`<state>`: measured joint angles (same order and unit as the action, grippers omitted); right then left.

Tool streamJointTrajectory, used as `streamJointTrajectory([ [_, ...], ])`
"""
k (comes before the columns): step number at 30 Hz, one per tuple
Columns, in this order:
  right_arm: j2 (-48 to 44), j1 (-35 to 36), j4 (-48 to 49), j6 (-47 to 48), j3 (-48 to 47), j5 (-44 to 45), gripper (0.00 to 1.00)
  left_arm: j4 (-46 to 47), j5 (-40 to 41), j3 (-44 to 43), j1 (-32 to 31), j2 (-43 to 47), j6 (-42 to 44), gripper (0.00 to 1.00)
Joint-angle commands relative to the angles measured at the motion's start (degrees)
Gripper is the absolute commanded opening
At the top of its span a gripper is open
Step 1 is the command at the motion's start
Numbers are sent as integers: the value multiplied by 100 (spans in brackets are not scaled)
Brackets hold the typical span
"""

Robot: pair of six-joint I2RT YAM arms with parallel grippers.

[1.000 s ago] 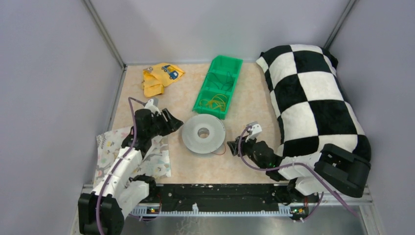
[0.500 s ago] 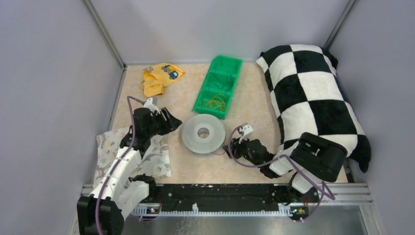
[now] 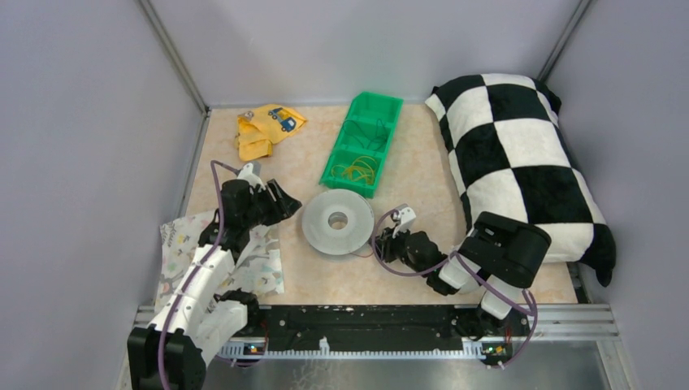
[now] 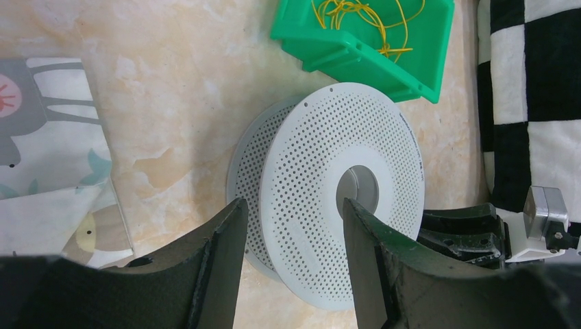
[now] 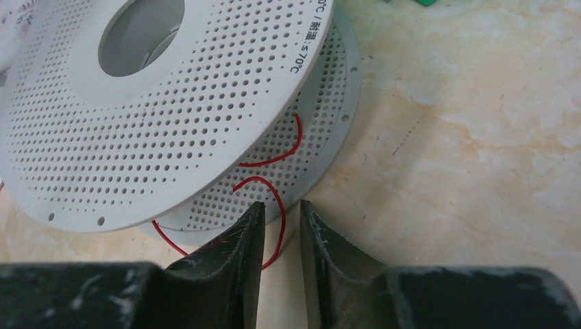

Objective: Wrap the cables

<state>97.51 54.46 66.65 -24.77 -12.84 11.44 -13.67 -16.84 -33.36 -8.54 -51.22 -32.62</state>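
A white perforated spool (image 3: 338, 221) lies flat on the table centre; it also shows in the left wrist view (image 4: 329, 199) and the right wrist view (image 5: 171, 103). A thin red cable (image 5: 257, 179) loops out from between the spool's flanges at its right edge. My right gripper (image 3: 382, 244) sits low at that edge, and its jaws (image 5: 281, 204) stand narrowly apart with a loop of the red cable between them, not pinched. My left gripper (image 3: 284, 199) is open and empty just left of the spool, hovering over its left side (image 4: 293, 205).
A green divided bin (image 3: 363, 142) holding yellow cable (image 3: 354, 171) stands behind the spool. A large black-and-white checked pillow (image 3: 520, 162) fills the right side. A yellow cloth (image 3: 266, 128) lies at the back left, and a patterned cloth (image 3: 260, 264) under the left arm.
My right arm has swung left, and its gripper has moved a little left and closer to the spool's right edge. The left arm has barely moved.
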Motion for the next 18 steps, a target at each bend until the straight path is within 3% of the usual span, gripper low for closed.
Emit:
streamJointTrajectory([
  [1, 167, -58, 440, 121, -179, 73, 20, 137, 14, -111, 27, 41, 65, 59],
  [8, 90, -58, 573, 157, -108, 112, 1, 185, -10, -47, 27, 29, 46, 59],
  [18, -328, -58, 667, 229, 52, 269, 0, 250, -120, -32, 27, 5, -25, 59],
])
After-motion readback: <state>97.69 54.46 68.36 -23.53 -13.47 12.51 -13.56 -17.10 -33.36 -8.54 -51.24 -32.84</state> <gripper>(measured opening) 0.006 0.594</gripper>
